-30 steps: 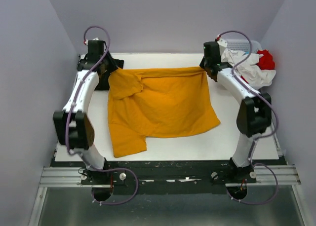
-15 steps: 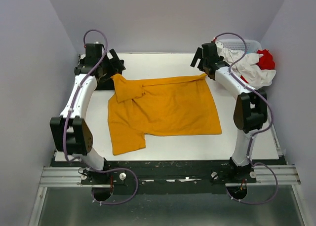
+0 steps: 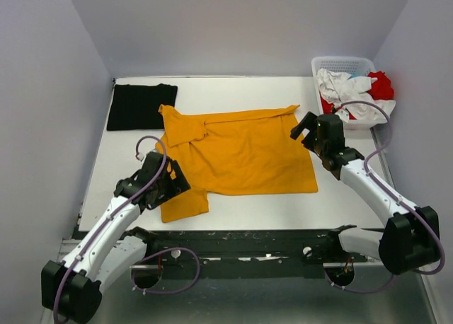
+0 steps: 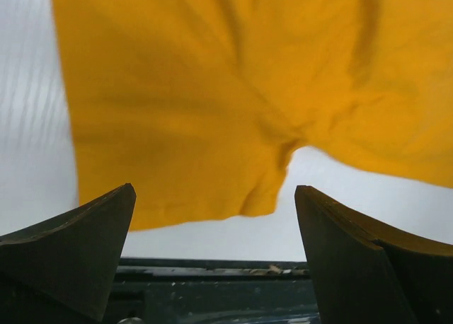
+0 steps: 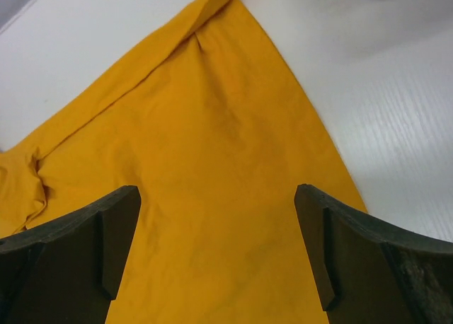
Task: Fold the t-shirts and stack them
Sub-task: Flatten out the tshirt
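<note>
A mustard t-shirt [image 3: 237, 154] lies spread across the middle of the white table [image 3: 233, 87], its far edge folded over. The left gripper [image 3: 180, 177], jaws wide and empty, hovers at the shirt's near-left sleeve, hiding part of that edge. The right gripper [image 3: 304, 126], also released, hangs over the shirt's right edge. A folded black t-shirt [image 3: 141, 106] sits at the far-left corner. In the far-right lattice basket [image 3: 340, 61], a crumpled white shirt [image 3: 347, 90] and red shirt [image 3: 381, 85] are tangled together; how many there are is unclear.

My top camera looks down from behind the arms over the whole table [image 3: 233, 87]. Both wrist cameras sit close over the mustard t-shirt [image 3: 241, 154], shared by all three views; the left one probably faces far-right.
</note>
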`<state>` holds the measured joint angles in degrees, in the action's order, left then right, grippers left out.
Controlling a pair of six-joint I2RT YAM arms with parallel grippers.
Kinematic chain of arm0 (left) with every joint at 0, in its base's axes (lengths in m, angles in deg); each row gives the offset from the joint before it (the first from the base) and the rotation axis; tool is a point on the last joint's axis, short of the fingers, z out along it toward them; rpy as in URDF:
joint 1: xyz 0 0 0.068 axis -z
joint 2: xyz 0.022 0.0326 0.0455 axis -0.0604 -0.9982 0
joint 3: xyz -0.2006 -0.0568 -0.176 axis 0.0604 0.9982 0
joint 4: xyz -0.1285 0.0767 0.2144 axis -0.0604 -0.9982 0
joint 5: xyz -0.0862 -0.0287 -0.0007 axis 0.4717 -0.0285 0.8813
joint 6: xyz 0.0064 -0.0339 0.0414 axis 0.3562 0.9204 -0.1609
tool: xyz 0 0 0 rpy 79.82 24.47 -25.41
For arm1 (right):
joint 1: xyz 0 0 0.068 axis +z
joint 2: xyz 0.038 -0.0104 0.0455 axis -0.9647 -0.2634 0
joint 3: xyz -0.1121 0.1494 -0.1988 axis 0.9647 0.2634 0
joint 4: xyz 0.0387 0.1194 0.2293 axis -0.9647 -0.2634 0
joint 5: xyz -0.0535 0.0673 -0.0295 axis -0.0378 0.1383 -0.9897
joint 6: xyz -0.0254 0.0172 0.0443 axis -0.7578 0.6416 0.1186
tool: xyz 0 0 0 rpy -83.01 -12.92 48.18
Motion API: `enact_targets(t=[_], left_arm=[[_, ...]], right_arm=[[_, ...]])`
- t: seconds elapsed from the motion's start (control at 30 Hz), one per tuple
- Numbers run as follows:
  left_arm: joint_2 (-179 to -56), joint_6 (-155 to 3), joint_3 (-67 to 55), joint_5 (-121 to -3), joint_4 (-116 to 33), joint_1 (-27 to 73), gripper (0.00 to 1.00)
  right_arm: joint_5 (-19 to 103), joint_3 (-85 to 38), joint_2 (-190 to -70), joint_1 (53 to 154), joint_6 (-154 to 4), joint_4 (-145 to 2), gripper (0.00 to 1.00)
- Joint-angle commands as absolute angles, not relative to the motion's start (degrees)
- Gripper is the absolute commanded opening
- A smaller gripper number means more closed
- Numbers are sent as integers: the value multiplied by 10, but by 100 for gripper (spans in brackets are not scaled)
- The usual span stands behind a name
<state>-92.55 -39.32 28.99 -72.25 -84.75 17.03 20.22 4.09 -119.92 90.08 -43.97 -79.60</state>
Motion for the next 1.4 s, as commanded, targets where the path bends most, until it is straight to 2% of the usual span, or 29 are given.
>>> enact_targets(t=[0.0,0.13,0.43,0.6,0.67,0.73,0.87,0.97,1.03,1.37], left_arm=[[-825,-286,344,-800,-982,193,99],[-788,-241,387,-770,-946,212,98],[-821,-202,441,-771,-918,213,96],[-846,-202,446,-778,-884,214,87],[-858,-207,444,-779,-861,214,79],[-871,-216,439,-777,-842,214,66],[-905,-232,429,-775,-814,214,33],[-930,-244,422,-769,-801,215,18],[-945,-250,417,-767,-796,214,2],[-906,-312,413,-759,-763,214,0]], right_arm=[[189,86,-1141,898,-396,-773,100],[185,100,-1136,898,-404,-768,100],[176,78,-1176,898,-406,-793,100],[163,80,-1172,898,-406,-793,100],[158,83,-1169,898,-405,-792,100],[156,84,-1168,898,-407,-792,100],[148,86,-1165,898,-407,-794,100],[140,86,-1162,898,-407,-802,100],[138,88,-1157,898,-405,-812,100],[107,141,-1089,898,-328,-969,100]])
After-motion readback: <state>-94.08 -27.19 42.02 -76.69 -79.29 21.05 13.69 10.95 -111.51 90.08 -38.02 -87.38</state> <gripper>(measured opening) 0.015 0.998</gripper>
